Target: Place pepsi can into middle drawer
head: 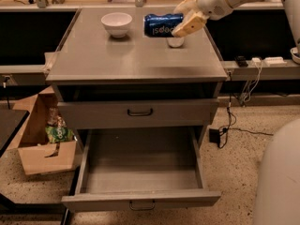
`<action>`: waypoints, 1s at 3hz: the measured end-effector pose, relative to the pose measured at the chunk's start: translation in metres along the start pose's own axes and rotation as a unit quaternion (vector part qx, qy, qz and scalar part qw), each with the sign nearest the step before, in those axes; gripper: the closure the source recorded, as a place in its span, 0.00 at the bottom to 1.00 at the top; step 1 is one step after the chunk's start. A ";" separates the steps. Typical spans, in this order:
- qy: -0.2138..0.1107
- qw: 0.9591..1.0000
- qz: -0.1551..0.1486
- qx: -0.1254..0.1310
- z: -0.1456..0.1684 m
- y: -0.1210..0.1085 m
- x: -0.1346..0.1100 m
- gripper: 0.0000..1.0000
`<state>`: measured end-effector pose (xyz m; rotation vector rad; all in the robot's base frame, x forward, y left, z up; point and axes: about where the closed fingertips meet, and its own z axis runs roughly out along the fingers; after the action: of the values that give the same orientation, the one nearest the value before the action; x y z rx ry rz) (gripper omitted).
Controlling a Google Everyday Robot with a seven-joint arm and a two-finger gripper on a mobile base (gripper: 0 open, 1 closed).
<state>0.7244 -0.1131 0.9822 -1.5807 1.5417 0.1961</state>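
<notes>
- Pepsi can (161, 24) lies sideways in the tool (185, 18), which is clenched on one end of it above the back right of the bench (136, 60). The middle drawer (140, 170) stands open well below.
- Likely risks: gripped by one end, the can may pivot or slip during the descent, or clip the bench edge or the upper drawer front (138, 112).
- Count: one can, one white bowl (116, 23), two drawers, one cardboard box (42, 149).

The claw (183, 17), gripping the can (159, 25), hangs above the table's (136, 60) back; a bowl (116, 23) stands to its left. Below, the pulled-out lower drawer (140, 172) is reachable from above, forward of the upper drawer (93, 114).
</notes>
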 end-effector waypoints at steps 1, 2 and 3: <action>-0.004 0.998 -0.034 -0.045 0.014 0.030 0.000 1.00; -0.026 0.991 -0.094 -0.090 0.015 0.079 -0.012 1.00; -0.041 0.980 -0.137 -0.139 0.020 0.141 -0.015 1.00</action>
<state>0.6084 -0.0644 0.9139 -1.9604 1.2566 0.3301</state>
